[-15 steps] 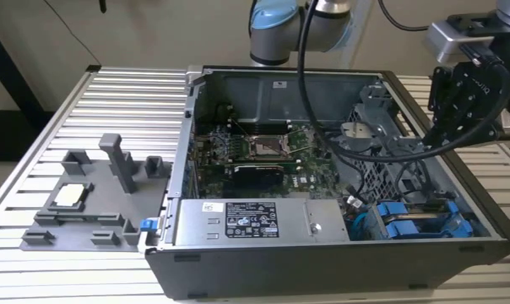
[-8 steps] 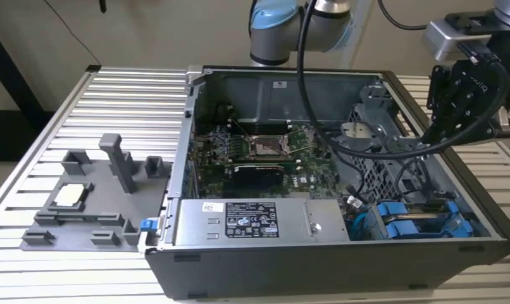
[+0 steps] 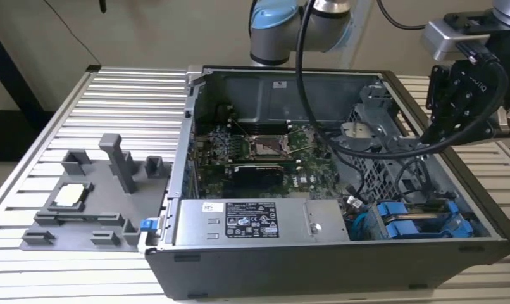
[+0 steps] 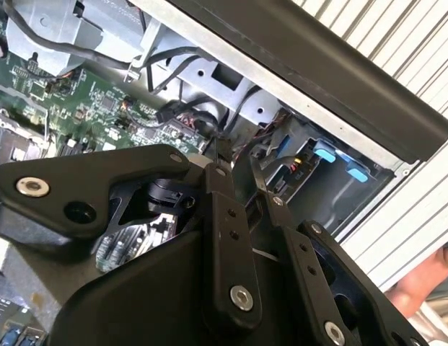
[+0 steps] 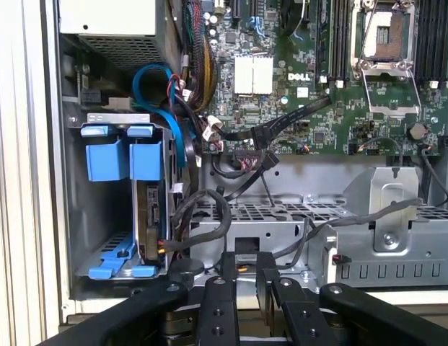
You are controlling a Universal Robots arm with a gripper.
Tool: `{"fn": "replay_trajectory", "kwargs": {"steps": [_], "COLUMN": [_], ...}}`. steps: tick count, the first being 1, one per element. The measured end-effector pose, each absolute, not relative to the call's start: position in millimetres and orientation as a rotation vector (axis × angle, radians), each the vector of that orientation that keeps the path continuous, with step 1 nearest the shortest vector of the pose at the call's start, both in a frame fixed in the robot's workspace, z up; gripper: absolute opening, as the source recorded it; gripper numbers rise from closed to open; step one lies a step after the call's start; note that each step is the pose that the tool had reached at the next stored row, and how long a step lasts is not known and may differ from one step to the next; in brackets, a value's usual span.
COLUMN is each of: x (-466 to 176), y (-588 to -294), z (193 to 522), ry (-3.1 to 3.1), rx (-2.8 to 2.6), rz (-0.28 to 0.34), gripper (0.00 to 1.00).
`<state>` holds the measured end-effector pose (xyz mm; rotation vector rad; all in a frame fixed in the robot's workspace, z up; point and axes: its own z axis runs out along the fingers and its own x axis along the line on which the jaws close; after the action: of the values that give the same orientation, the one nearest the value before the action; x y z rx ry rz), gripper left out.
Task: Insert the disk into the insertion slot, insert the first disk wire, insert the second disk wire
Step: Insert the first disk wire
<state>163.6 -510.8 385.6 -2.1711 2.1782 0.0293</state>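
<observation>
**Exterior view.** An open computer case (image 3: 323, 269) lies on the slatted counter (image 3: 111, 95). The gripper (image 3: 432, 136) hangs over the case's wall at the exterior view's right, above a perforated cage. Whether it is spread or pressed together cannot be told. The disk (image 3: 411, 221), in its blue carrier, sits low in the case's near corner, just beside the power-supply box (image 3: 255, 221). Black wires (image 3: 365, 171) partly hide it. A grey fixture tray (image 3: 86, 196) lies apart on the exterior view's left.

**Second wrist view.** The gripper (image 4: 238, 155) covers much of the motherboard (image 4: 79, 108). Beyond it, only the blue tabs of the disk (image 4: 339, 162) can be made out. What seems to be part of a person's hand (image 4: 418, 292) is cut off at the edge.

**First wrist view.** The disk (image 5: 150, 216) stands inside the insertion slot (image 5: 76, 216), its label unseen. A blue cable (image 5: 162, 79) and black wires loop just beside it, their ends hard to trace. The gripper (image 5: 247, 261) is cut off below.
</observation>
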Motion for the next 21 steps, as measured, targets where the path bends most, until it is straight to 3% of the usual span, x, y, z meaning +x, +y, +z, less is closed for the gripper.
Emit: {"fn": "replay_trajectory", "kwargs": {"steps": [21], "x": [135.7], "y": [-510.9], "z": [385.3], "ry": [2.182], "rx": [-2.175], "rz": [0.038], "gripper": [0.27]}}
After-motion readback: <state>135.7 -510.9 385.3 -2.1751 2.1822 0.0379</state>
